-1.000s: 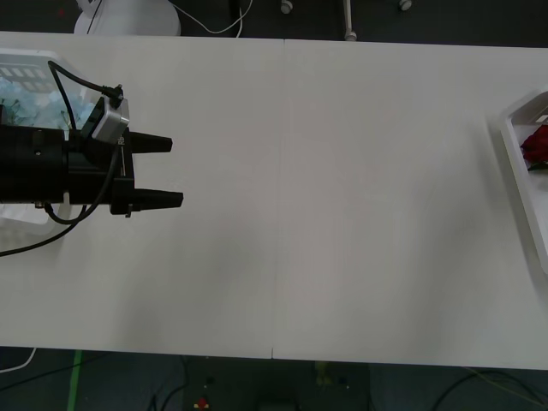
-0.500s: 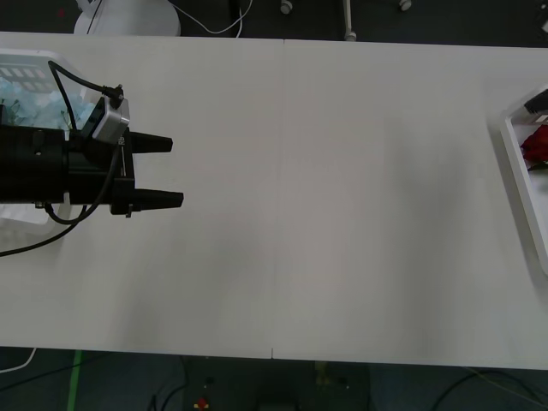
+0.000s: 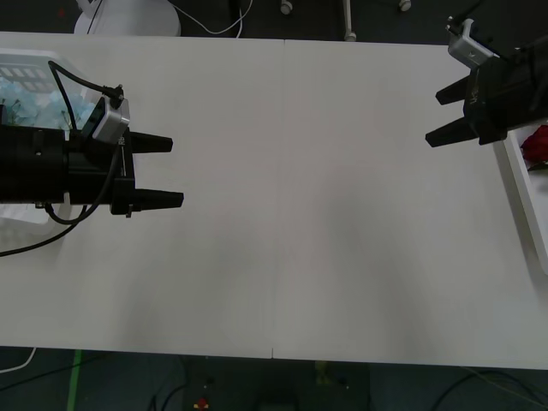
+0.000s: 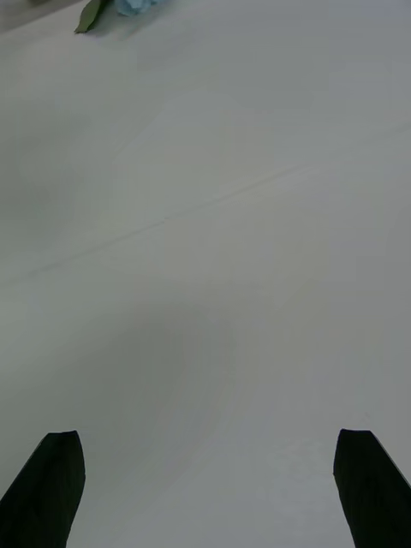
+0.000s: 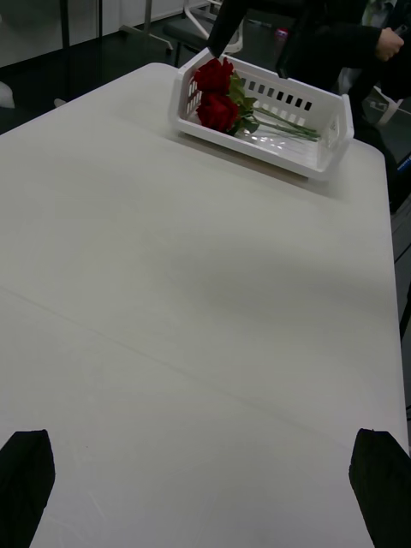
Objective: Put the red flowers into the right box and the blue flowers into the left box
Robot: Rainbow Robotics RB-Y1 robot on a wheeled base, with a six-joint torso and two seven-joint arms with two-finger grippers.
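Observation:
Red flowers (image 5: 214,92) lie in the right box (image 5: 257,142), a white slotted bin at the table's right end; one bloom (image 3: 536,145) peeks out beside its rim (image 3: 516,163). Pale blue flowers (image 3: 41,101) fill the left box (image 3: 26,62) at the far left. My right gripper (image 3: 434,117) hovers open and empty just left of the right box, pointing toward the table's middle. A blue flower (image 4: 137,5) with a leaf lies far ahead of its spread fingers (image 4: 51,479). My left gripper (image 3: 175,171) stands open and empty beside the left box, over bare table (image 5: 201,437).
The white table (image 3: 300,223) stretches bare between the two boxes, with a seam down its middle. A white chair base (image 3: 128,17) and cables sit beyond the far edge. Dark floor lies past the near edge.
My right arm has swung into the front view from the right and now hangs left of the right box. The left arm has not moved.

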